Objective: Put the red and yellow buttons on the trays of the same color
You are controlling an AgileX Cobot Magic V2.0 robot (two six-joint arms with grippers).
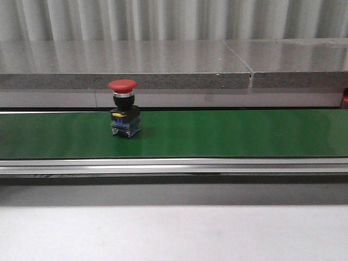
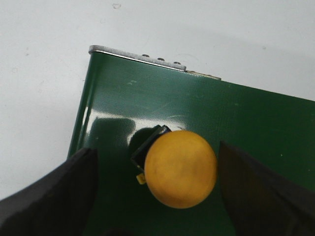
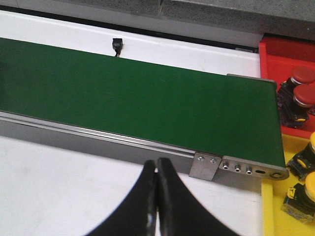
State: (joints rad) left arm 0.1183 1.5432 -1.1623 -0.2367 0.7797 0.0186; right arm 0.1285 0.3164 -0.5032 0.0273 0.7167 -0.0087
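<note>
A red button [image 1: 123,85] with a mushroom cap stands upright on the green belt [image 1: 228,133], left of centre. A yellow button [image 2: 180,168] stands on the belt [image 2: 256,118] near its end. My left gripper [image 2: 156,148] is open around it, with one finger [image 2: 49,196] well clear and the other finger [image 2: 266,191] close beside the cap. My right gripper [image 3: 157,161] is shut and empty over the white table, beside the belt's other end. The red tray [image 3: 273,49] holds red buttons [image 3: 301,75]. The yellow tray [image 3: 269,206] holds yellow buttons [image 3: 306,188].
The belt's metal side rail [image 3: 98,132] and end bracket [image 3: 205,165] lie just ahead of my right gripper. A grey stone ledge [image 1: 163,65] runs behind the belt. White table surface [image 1: 174,234] lies in front.
</note>
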